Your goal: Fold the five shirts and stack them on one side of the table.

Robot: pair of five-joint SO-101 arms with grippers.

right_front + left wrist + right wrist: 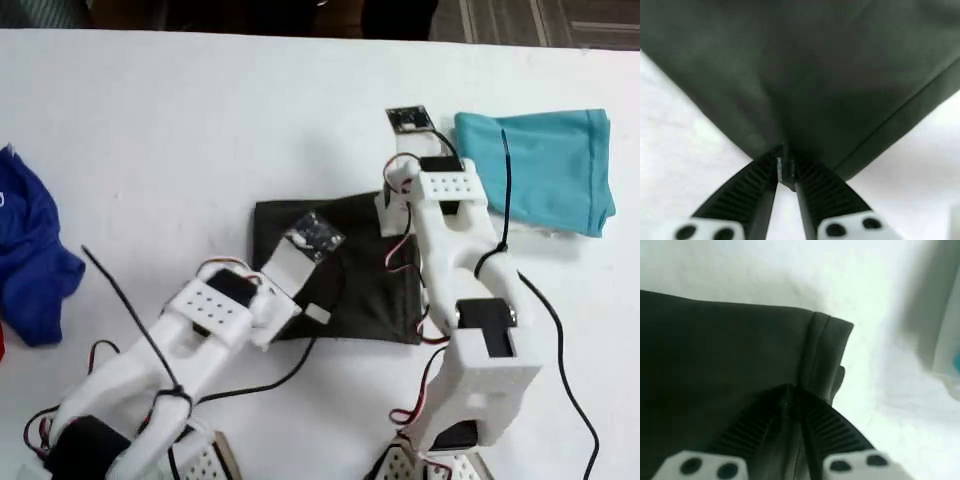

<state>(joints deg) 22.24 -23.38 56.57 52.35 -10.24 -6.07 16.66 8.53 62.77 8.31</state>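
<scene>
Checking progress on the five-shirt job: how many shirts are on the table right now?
3. A dark shirt at the centre; a folded teal shirt at far right; a crumpled blue shirt at the left edge. Others may lie out of frame.

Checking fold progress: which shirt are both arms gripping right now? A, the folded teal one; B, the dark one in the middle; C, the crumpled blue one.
B: the left gripper and the right gripper are each shut on an edge of the dark shirt.
</scene>
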